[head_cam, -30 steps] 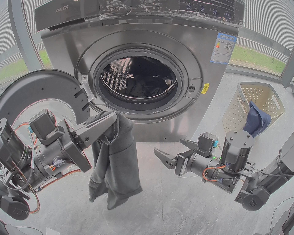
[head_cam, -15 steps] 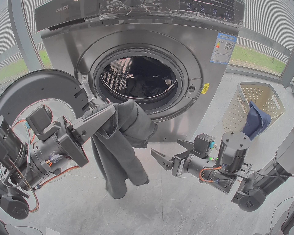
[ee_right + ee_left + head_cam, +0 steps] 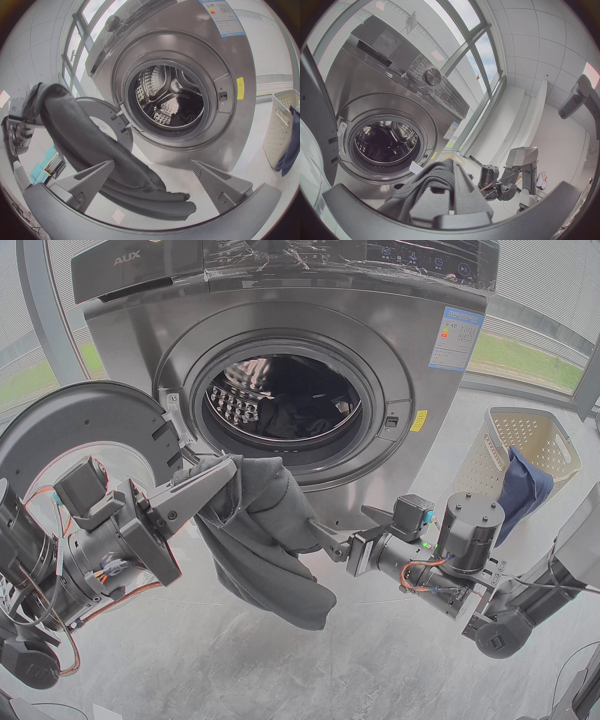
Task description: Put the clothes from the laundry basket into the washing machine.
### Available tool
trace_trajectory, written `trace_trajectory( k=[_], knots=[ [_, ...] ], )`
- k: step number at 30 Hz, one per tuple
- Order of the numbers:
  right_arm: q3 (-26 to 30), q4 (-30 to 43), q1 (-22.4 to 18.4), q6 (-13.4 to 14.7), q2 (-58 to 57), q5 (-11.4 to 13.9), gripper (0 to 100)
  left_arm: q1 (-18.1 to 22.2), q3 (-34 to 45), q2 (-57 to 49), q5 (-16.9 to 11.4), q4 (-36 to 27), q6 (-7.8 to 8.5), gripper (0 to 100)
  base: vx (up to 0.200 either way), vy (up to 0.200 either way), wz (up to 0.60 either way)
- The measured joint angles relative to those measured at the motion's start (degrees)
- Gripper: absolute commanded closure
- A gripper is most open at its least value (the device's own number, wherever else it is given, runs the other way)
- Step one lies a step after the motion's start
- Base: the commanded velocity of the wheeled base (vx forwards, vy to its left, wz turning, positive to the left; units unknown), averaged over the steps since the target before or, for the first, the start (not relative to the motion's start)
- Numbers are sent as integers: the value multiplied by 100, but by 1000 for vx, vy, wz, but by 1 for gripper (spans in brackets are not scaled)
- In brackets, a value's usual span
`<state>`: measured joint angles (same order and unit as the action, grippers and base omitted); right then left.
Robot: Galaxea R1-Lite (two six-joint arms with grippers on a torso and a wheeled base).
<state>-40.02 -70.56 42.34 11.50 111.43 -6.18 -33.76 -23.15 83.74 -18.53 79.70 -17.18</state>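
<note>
My left gripper [image 3: 212, 480] is shut on the top of a dark grey garment [image 3: 269, 540], below and left of the washing machine's open drum [image 3: 281, 399]. The cloth hangs down and billows to the right, above the floor. My right gripper [image 3: 340, 524] is open at the garment's right side, one finger in front of the cloth. In the right wrist view the garment [image 3: 81, 131] drapes between and below the spread fingers [image 3: 93, 178]. In the left wrist view the cloth [image 3: 425, 184] is bunched at my left gripper [image 3: 453, 187]. Dark clothes lie inside the drum.
The round door [image 3: 81, 421] stands swung open at the left, right behind my left arm. A beige laundry basket [image 3: 537, 434] stands at the right of the machine, with a navy cloth [image 3: 524, 487] draped over its rim. Bare grey floor lies in front.
The garment's hanging end has swung rightward and up. My right gripper has moved forward and left until it meets the cloth. My left gripper has risen slightly.
</note>
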Motion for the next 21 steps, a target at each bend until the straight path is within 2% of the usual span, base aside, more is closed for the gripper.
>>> trace_trajectory(
  k=[13,17,21],
  knots=[
    [-592,74,-496,21,155,-6,0,0,35,52,0,9,23,100,0,0,0],
    [-798,85,-428,2,315,22,0,-15,72,60,-16,129,11,100,0,0,0],
    [-788,46,-61,-12,457,46,0,-12,78,80,-13,208,-17,100,0,0,0]
  ],
)
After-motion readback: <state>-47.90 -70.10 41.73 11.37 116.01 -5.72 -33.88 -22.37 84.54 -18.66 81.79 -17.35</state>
